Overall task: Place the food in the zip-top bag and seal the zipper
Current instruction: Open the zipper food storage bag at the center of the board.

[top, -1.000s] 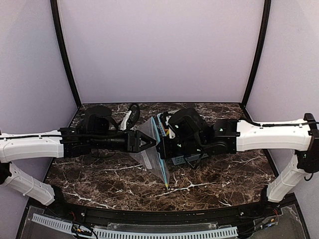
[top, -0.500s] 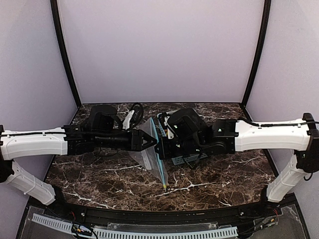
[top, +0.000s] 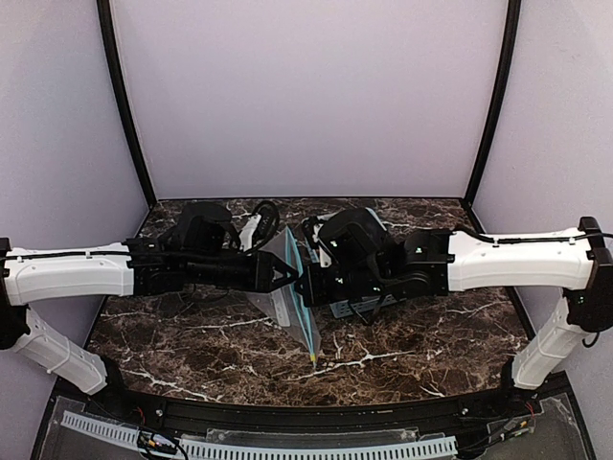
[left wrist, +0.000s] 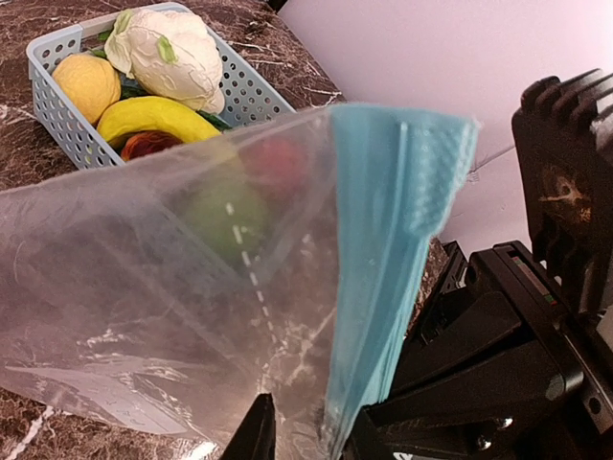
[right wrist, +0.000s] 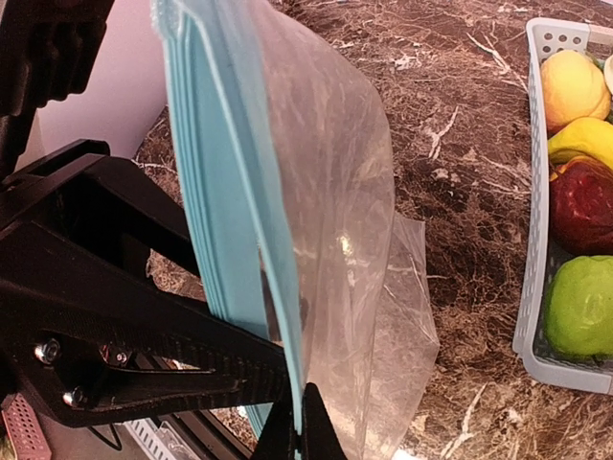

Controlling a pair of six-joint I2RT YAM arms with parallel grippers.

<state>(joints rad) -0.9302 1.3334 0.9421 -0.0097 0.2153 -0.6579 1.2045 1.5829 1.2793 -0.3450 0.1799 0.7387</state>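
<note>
Over the middle of the table [top: 402, 359] the clear bag [top: 285, 299] hangs on edge, nothing in it that I can see. The right end effector [right wrist: 292, 422] is clamped on the teal zipper [right wrist: 225, 230]. The left end effector [left wrist: 306, 436] stands narrow around that same edge, though I can't tell whether it grips. It should catch one layer only, so the mouth can spread. Beyond, the food [left wrist: 153, 117] sits in the blue basket [left wrist: 57, 120].

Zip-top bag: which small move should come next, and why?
Probably close the left gripper on the zipper: its jaws straddle it unpinched, the right gripper is shut on it, and the zip-top bag hangs empty, food in the basket.
</note>
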